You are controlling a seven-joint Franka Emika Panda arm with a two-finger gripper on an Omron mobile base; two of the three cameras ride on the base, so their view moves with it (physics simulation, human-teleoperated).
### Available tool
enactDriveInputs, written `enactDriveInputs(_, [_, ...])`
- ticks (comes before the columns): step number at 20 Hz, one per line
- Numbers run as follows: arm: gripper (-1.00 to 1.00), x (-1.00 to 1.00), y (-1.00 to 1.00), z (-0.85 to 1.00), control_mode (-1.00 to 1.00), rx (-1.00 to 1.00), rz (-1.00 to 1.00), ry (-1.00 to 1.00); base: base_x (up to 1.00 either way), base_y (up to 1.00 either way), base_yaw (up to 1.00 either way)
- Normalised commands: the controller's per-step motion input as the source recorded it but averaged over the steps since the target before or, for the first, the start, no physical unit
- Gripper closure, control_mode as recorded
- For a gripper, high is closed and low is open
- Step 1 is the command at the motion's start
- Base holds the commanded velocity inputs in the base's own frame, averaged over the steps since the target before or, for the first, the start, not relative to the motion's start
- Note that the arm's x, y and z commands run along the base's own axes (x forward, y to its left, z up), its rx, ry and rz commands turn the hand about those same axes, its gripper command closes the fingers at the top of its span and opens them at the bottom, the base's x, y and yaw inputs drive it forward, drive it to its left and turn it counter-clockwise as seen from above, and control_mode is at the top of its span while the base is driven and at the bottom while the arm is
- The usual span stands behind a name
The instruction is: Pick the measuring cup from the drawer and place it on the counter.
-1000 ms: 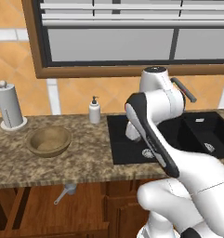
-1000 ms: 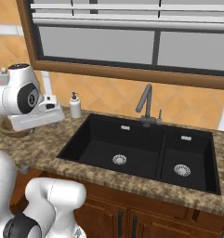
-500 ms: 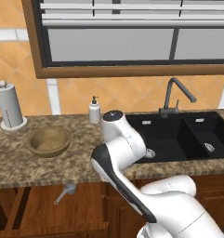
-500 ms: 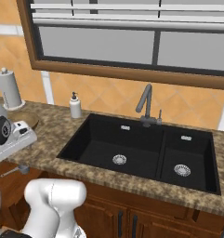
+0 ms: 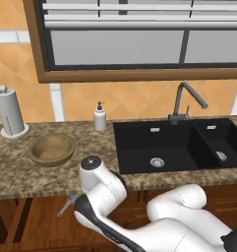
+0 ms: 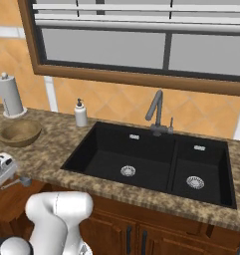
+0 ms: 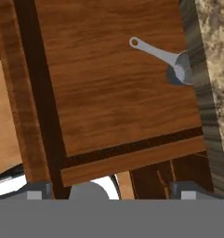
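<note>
The measuring cup (image 7: pixel 174 62), a small grey scoop with a thin handle, lies on the wood-grain floor of the open drawer (image 7: pixel 108 93), its bowl close under the counter's edge (image 7: pixel 215 42). My gripper (image 7: pixel 112 190) hangs above the drawer, open with nothing between its fingers, well short of the cup. From the left base view the measuring cup (image 5: pixel 67 204) shows in the drawer (image 5: pixel 31 224) below the granite counter (image 5: pixel 36 174), just left of my lowered arm. The right base view has the measuring cup (image 6: pixel 22 181) beside my hand at the far left.
A tan wooden bowl (image 5: pixel 52 149), a paper towel roll (image 5: pixel 9 112) and a soap dispenser (image 5: pixel 100 117) stand on the counter left of the black double sink (image 5: pixel 179 142) with its faucet (image 5: pixel 184 101). The drawer's darker side wall (image 7: pixel 32 93) runs along its left.
The arm has swung down and to the left, from above the sink to below the counter's front edge, over the open drawer. The cup has not moved.
</note>
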Motion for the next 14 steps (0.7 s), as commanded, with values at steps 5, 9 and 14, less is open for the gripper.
enactDriveInputs(5, [-1.00,0.01,1.00,-0.75,-1.00,-0.04,0.26,0.15,0.00,0.00,0.00])
enactDriveInputs(9, [-1.00,-0.30,1.00,-0.52,-1.00,-0.23,0.33,0.19,0.00,0.00,0.00])
enactDriveInputs(14, [-1.00,0.10,0.88,-0.37,-1.00,-0.14,0.17,0.11,0.00,0.00,0.00])
